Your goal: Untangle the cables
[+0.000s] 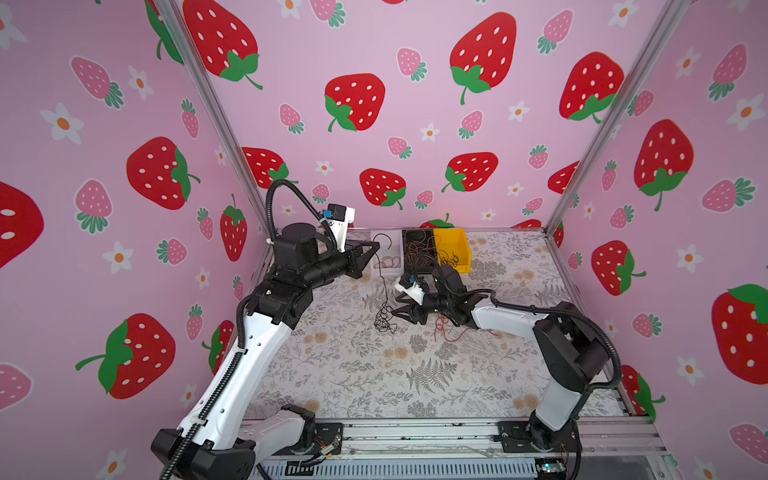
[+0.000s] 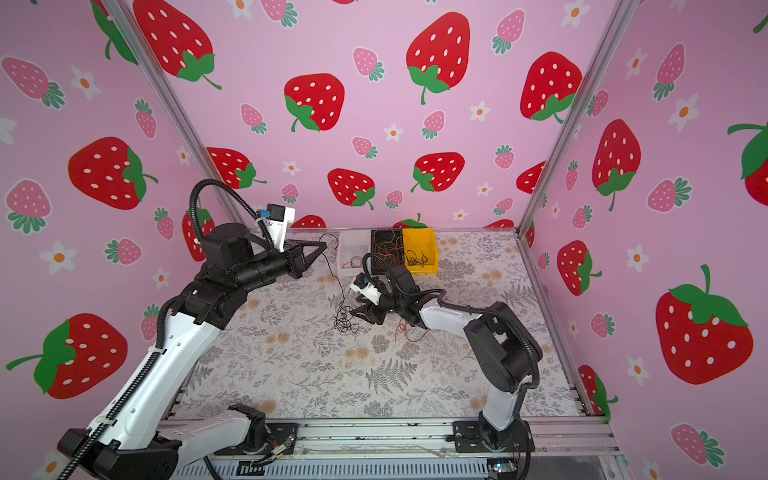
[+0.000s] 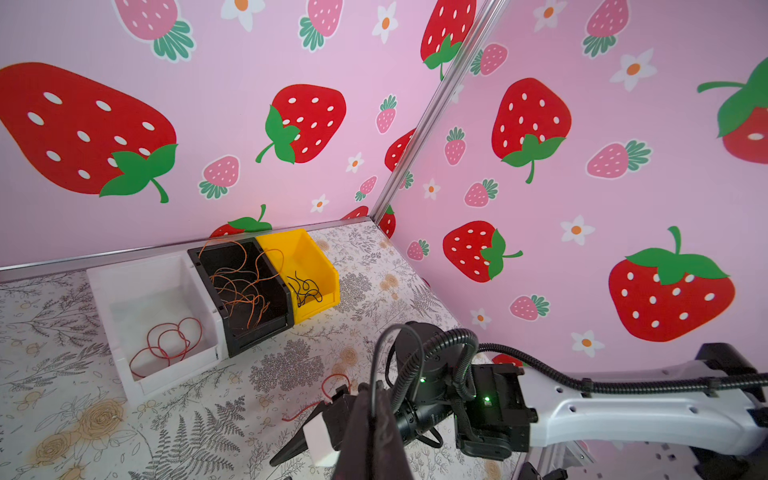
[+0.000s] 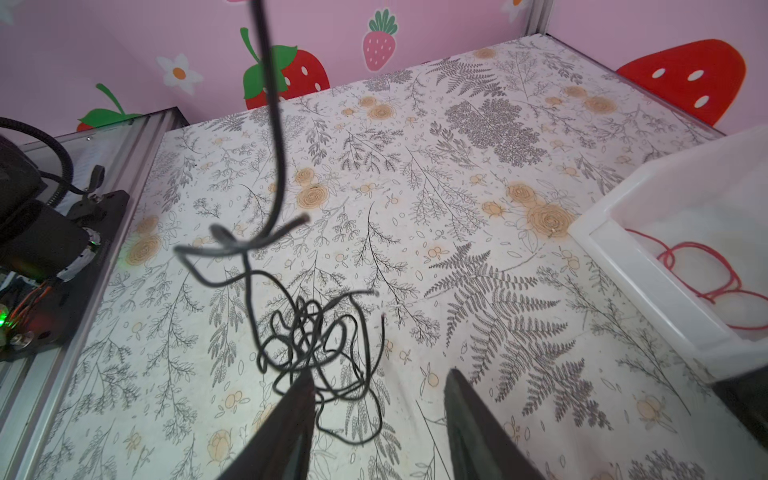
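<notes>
**Inspector:** Left gripper (image 1: pixel 376 246)?

**Assistant:** Raised near the white bin (image 3: pixel 145 291), jaws closed on one black cable (image 4: pixel 276 124). The cable hangs from the tips down to the table (image 1: pixel 374 374).

**Inspector:** And its lower end?

**Assistant:** It runs into a tangle (image 4: pixel 305 332) of black loops lying on the table, mid-table and in front of the bins.

**Inspector:** Right gripper (image 4: pixel 380 374)?

**Assistant:** Low over the table, just beside the tangle, jaws apart. Nothing sits between them. In the right wrist view one finger (image 4: pixel 291 415) overlaps the edge of the tangle; whether it touches, I cannot tell.

**Inspector:** Other cables?

**Assistant:** Red cables (image 3: pixel 166 345) are coiled in the white bin. Orange cables (image 3: pixel 237 286) are in the black bin (image 3: pixel 257 332), some looping above its rim. A few black cables (image 3: pixel 305 289) are in the yellow bin (image 3: pixel 299 253). The three bins stand side by side against the back wall, touching. One loose red cable (image 1: pixel 441 328) lies on the table under the right arm.
</notes>
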Robot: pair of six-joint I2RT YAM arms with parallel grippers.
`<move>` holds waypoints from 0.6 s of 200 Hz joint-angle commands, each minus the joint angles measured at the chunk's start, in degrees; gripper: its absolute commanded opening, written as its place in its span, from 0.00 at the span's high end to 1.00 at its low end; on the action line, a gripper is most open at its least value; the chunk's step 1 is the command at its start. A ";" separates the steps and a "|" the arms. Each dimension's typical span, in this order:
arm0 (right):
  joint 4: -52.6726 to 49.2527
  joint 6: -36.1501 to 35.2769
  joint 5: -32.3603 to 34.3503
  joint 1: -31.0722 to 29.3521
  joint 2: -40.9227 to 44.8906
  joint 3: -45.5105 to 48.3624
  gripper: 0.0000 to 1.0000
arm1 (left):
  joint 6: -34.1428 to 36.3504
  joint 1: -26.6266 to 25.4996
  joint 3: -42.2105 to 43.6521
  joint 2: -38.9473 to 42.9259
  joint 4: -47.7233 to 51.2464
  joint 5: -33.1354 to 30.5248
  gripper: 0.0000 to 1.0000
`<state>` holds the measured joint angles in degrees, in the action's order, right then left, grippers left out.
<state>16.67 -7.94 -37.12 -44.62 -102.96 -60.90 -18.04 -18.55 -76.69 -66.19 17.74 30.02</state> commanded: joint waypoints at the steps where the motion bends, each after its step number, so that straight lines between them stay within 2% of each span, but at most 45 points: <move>1: -0.31 -0.16 -4.36 -0.73 -1.73 -2.49 0.50 | 0.90 -0.60 -3.27 -0.60 -2.34 -0.30 1.00; 25: -0.29 0.68 -4.85 -0.69 -3.19 -3.72 0.62 | 0.82 -0.88 -4.06 -0.78 -3.29 -0.74 1.00; 56: 0.11 2.41 -3.05 -0.04 -3.27 -3.64 0.92 | 1.96 -0.88 -5.46 -0.31 -3.03 -2.40 1.00; 66: 1.18 3.42 -2.70 0.66 -2.65 -2.69 0.99 | 2.84 -0.88 -5.96 -0.02 -2.27 -3.65 1.00; 120: 7.20 10.41 -0.87 7.66 3.71 5.20 1.00 | 4.53 2.34 -8.38 1.13 1.75 -7.10 1.00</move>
<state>20.78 -0.99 -38.74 -40.47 -103.11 -58.04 -14.76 -18.20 -82.28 -66.43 18.11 24.93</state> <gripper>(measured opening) 0.055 0.051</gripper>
